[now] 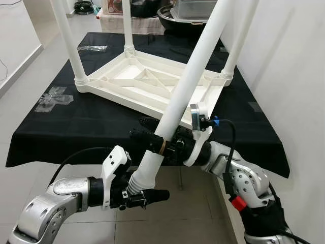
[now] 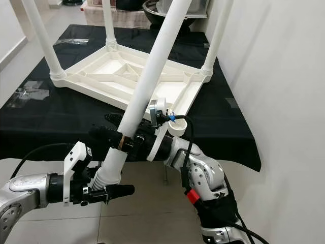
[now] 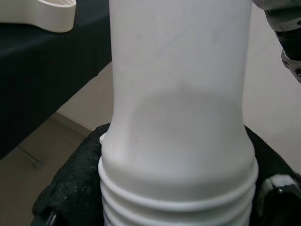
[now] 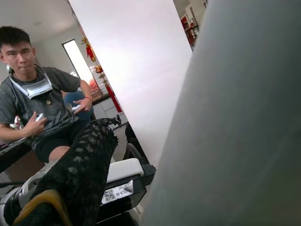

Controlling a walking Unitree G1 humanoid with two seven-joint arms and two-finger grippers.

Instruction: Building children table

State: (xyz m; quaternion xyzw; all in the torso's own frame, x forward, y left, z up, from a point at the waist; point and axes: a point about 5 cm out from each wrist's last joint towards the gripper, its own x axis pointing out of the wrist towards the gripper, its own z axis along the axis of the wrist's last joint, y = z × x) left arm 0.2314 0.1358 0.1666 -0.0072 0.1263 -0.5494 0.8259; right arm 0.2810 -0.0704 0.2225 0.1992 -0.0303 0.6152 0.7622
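Judging from how things lie, three legs are already fitted and one is left to be fitted. The white tabletop (image 1: 152, 84) is seen lying upside down on the black-covered counter (image 1: 76, 127), toward its far right corner, with upright legs standing at three of its corners: one at the near left corner (image 1: 68, 40), one at the far left (image 1: 127, 25) and one at the right (image 1: 238, 40). The corner of the tabletop nearest the robot carries no leg, so far as can be made out.

The fourth leg (image 1: 190, 76) is held off the counter, tilted, its upper part leaning over the tabletop and its ribbed threaded end (image 3: 178, 202) hanging beyond the counter's near edge, above the floor. The left pincer (image 1: 147, 195) is closed around that ribbed end, its black padded fingers (image 3: 70, 188) pressed against the plastic on either side. The right pincer (image 1: 152, 134) is clamped on the shaft a little higher up, just off the near edge of the counter.

What remains, by this reckoning, is for the threaded end to be brought to the open corner socket and screwed home, after which the table would have to be turned upright. A seated person (image 4: 37, 108) is seen in the right wrist view
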